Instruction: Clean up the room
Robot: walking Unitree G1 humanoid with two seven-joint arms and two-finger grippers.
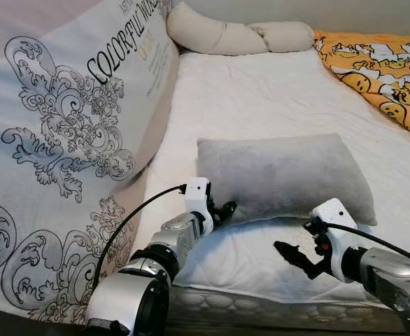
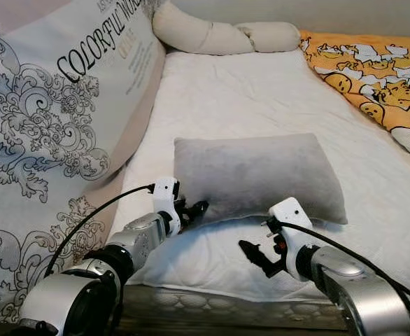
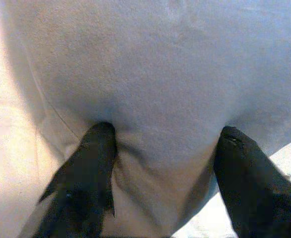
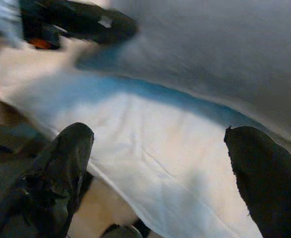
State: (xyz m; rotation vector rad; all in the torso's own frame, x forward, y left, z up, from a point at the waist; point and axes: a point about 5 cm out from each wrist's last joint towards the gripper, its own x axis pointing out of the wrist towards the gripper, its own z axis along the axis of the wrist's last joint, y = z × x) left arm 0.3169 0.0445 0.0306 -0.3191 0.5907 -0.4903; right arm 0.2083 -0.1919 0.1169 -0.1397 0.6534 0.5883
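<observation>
A grey pillow (image 1: pixel 282 175) lies across the near part of the white mattress (image 1: pixel 275 91). My left gripper (image 1: pixel 226 210) is at the pillow's near left corner. In the left wrist view its two black fingers (image 3: pixel 93 163) stand apart and press into the grey fabric (image 3: pixel 160 89), which bulges between them. My right gripper (image 1: pixel 292 255) hovers open over the mattress's front edge, just below the pillow's near right side. The right wrist view shows its spread fingers (image 4: pixel 66 158) over the white sheet, with the pillow's underside (image 4: pixel 225 54) beyond.
A big white cushion printed with grey scrolls and lettering (image 1: pixel 65 126) leans along the left side. A long cream bolster (image 1: pixel 233 35) lies at the bed's head. An orange blanket with yellow cartoon figures (image 1: pixel 380 70) covers the far right.
</observation>
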